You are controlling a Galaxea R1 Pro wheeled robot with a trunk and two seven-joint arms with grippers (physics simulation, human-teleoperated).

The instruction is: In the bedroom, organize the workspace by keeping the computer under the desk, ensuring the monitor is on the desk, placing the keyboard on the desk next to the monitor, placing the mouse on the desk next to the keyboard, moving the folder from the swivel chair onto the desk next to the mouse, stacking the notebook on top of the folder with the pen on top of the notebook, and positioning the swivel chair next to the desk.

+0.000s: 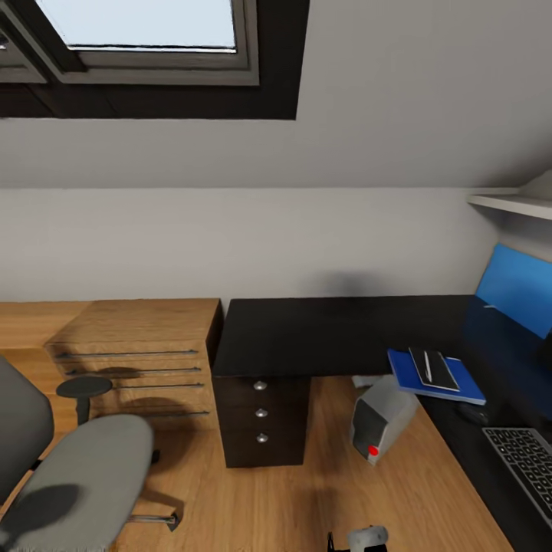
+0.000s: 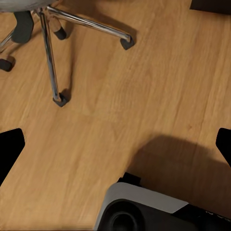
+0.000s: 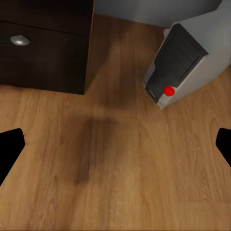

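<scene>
The swivel chair (image 1: 84, 475) at seven o'clock looked heavy but rolly; push its back. Both fingers were open, empty.

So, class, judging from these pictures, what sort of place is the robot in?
Probably a home office corner in an attic room: a skylight in the sloped wall, a black desk with a keyboard, and a swivel chair.

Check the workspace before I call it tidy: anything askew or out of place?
Yes. The computer stands upright beneath the desk, but the swivel chair stands apart from the desk.
</scene>
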